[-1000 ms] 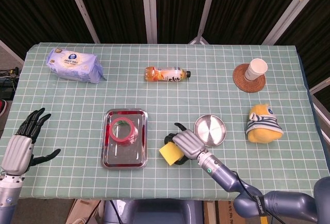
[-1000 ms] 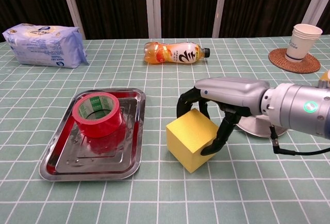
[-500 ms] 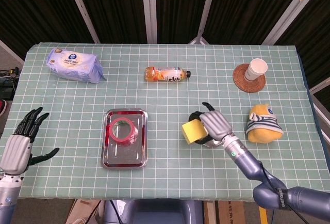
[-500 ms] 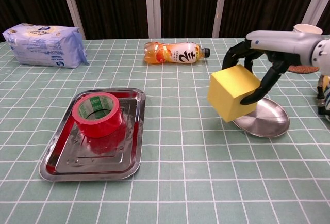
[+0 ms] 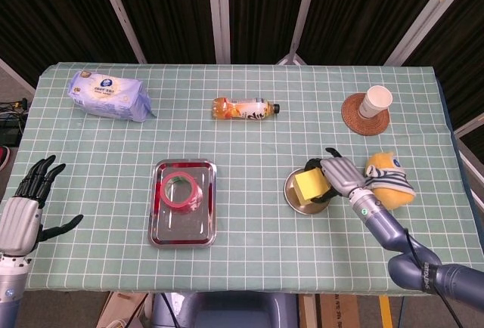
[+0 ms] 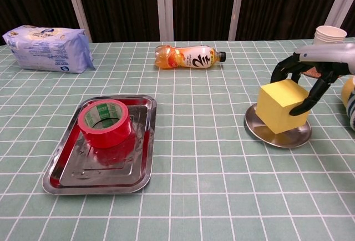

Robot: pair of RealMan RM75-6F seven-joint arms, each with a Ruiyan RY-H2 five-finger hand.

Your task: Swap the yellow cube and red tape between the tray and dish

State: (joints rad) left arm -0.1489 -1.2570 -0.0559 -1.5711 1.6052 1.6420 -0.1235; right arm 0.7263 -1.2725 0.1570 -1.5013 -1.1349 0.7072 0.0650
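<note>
Carried rightward since a second ago: yellow cube [image 6: 283,106], now over the round steel dish [image 6: 256,127], gripped by the right hand [image 6: 317,69] with fingers curled on opposite faces. Looks light, foam-like, matte and easy to pinch on flat sides. Red tape [image 6: 105,122] lies flat in the tray [image 6: 142,158] at 9 o'clock from the dish; stiff ring, best taken across its rim. Left hand [image 5: 24,208] idle at the table's edge, fingers spread, holding nothing.
</note>
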